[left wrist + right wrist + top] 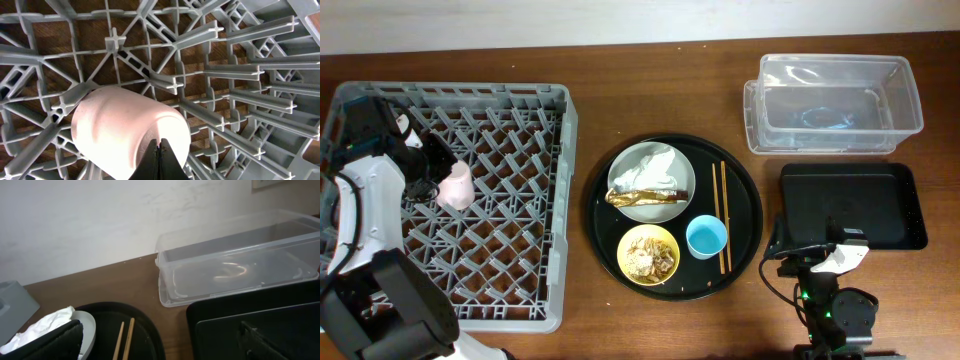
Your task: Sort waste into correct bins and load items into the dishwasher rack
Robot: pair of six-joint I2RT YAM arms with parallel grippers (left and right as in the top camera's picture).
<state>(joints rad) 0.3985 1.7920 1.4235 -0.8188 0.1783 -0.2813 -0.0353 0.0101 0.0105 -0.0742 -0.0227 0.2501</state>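
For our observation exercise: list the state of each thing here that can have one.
Large grey lattice plastic rack: nearly empty.
Small pink plastic cup: in rack, at left hand.
Left hand: shut.
Right hand: open.
Clear rectangular plastic tub: looks empty.
Shallow black rectangular plastic tray: empty.
Small light-blue cup: upright, empty.
Yellow bowl: holds beige food scraps.

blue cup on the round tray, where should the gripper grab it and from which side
Take the light-blue cup by its rim, straight down from above: it stands upright, mouth open, so the wall can be pinched inside and out. Sideways looks crowded: chopsticks on one flank, yellow bowl on the other.
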